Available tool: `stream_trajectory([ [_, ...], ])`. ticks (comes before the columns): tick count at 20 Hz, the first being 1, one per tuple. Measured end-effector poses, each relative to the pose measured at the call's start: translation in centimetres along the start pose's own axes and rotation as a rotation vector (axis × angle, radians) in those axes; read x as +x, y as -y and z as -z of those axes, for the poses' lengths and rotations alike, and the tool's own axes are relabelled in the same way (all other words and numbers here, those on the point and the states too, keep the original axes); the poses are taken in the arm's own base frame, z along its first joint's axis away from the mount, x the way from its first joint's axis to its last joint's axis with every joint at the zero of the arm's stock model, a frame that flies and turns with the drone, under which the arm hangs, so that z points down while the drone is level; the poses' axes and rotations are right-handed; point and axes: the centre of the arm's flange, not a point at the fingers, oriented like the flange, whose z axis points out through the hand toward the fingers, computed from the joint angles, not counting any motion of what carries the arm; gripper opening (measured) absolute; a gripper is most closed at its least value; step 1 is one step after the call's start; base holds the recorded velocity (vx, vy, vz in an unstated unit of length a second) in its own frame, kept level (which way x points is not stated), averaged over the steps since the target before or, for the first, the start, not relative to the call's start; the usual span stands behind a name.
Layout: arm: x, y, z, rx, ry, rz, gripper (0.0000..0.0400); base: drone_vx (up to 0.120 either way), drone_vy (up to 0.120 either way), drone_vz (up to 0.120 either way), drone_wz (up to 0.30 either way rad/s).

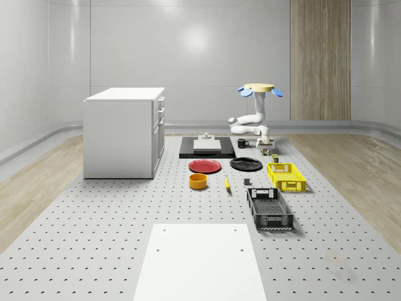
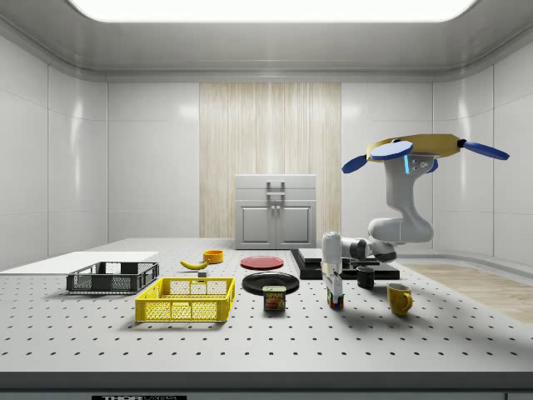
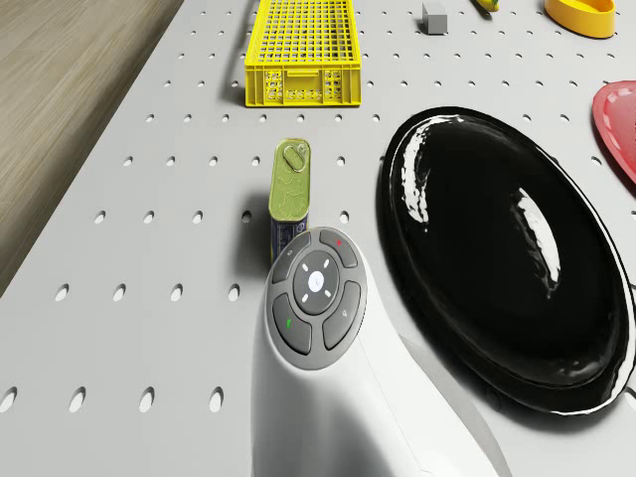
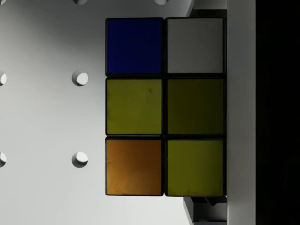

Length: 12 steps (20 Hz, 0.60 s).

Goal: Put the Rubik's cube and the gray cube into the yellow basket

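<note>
Rubik's cube (image 1: 265,150): in the whole-scene view we find it standing on the surface (image 1: 94,251), beside a tin (image 1: 274,151) and just behind the yellow basket (image 1: 286,176). The gray cube (image 1: 247,182) lies apart, near a banana (image 1: 227,182). The drone (image 1: 259,89) hovers over the far right part of the surface, arm bent down toward the Rubik's cube. In the side view the pincer (image 2: 333,275) hangs directly over the Rubik's cube (image 2: 335,297), at its top. We cannot tell whether it is released or clenched. The tin (image 2: 274,298) bears a label that appears to read SPAM; we record no other legible writing. In the drone view the tin (image 3: 290,194) lies next to a black plate (image 3: 507,258), with the yellow basket (image 3: 300,50) and gray cube (image 3: 434,16) beyond. In the wrist view the Rubik's cube (image 4: 164,107) shows blue, white, yellow and orange squares. We judge it light and rigid, with smooth, somewhat slippery faces. The hold should fall on two opposite flat sides, centred, so that the layers do not twist.
</note>
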Motion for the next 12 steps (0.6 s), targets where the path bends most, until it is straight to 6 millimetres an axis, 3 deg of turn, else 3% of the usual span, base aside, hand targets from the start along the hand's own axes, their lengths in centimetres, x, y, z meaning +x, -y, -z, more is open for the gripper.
stream_trajectory([
  [10,-0.23,0.23,-0.41,0.0,0.0,0.0,0.04,0.0,0.0,0.0,0.0],
  [12,-0.3,0.3,-0.43,0.0,0.0,0.0,0.0379,0.0,0.0,0.0,0.0],
])
